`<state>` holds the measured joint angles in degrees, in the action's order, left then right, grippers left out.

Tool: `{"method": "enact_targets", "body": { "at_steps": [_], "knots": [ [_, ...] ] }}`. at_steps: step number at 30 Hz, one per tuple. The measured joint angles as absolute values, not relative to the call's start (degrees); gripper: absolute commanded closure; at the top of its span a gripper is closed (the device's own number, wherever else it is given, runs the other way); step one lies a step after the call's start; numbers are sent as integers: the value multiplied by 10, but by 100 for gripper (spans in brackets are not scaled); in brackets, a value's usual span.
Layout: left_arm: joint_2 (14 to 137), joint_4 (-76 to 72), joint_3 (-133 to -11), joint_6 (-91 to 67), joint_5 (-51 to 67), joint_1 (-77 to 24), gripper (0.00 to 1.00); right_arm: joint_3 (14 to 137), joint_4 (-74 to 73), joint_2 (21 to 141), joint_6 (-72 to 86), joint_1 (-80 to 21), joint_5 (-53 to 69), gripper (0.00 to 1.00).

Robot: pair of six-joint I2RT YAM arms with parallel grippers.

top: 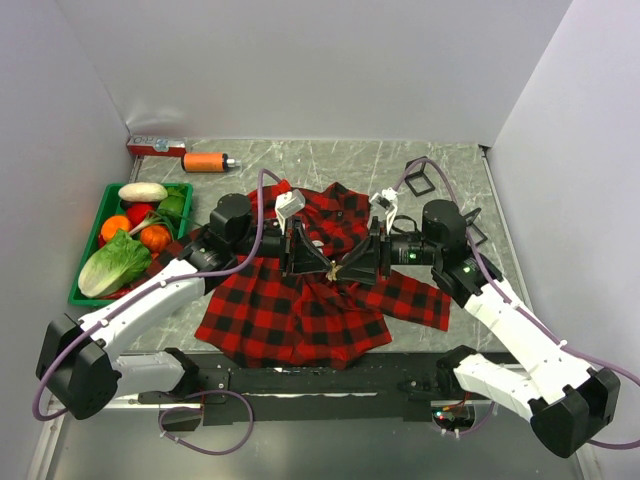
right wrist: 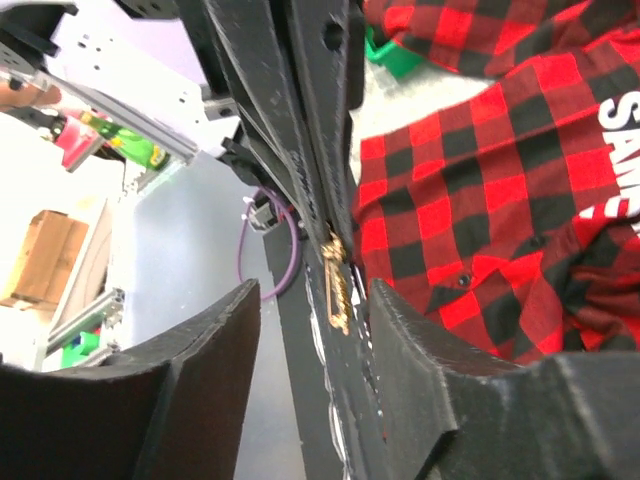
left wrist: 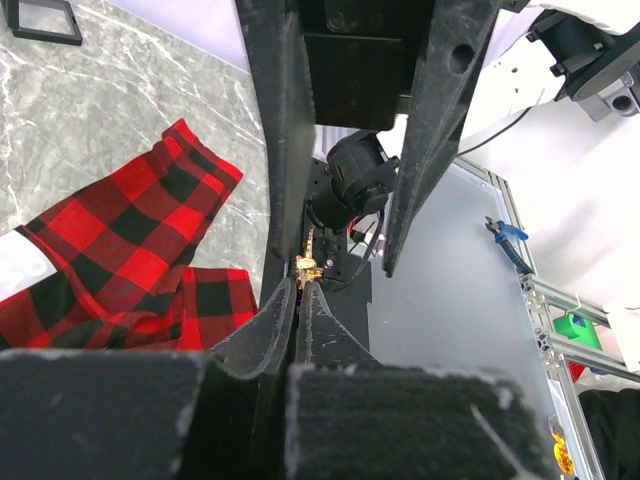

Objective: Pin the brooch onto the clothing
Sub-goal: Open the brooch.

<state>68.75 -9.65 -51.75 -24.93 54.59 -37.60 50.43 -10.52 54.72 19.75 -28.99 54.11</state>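
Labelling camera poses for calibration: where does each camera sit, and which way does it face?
Top external: above and behind the arms, looking down on the shirt; both arms show.
Left wrist: looks along the left gripper toward the right gripper; own shut fingers show.
Right wrist: looks the opposite way; own open fingers show.
Both wrist views share the brooch.

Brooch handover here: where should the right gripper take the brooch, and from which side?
Probably its free end. The brooch is a slim gold bar pinched at one end by the shut left gripper, the rest jutting toward the open right gripper. Come straight on from the right arm's side, opposite the left gripper, closing across the bar's thin width.
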Motion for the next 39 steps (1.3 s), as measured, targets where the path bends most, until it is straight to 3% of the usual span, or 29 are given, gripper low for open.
{"method": "enact_targets", "body": {
  "at_steps": [4,19,25,37,38,39],
  "knots": [
    [688,-97,-517,-249,547,-376,99,502,-84,548,208,-293,543,66],
    [688,-96,-517,-252,555,-377,99,501,-77,568,211,-300,541,83],
    [688,-92,-517,-252,556,-377,99,501,-78,572,203,-302,541,100],
    [690,-83,-510,-256,561,-374,99,517,-117,585,166,-319,517,100],
    [692,-83,-509,-258,564,-373,99,519,-122,588,163,-321,515,97],
    [698,-83,-504,-265,570,-371,99,524,-139,595,153,-325,511,86]
  ]
}}
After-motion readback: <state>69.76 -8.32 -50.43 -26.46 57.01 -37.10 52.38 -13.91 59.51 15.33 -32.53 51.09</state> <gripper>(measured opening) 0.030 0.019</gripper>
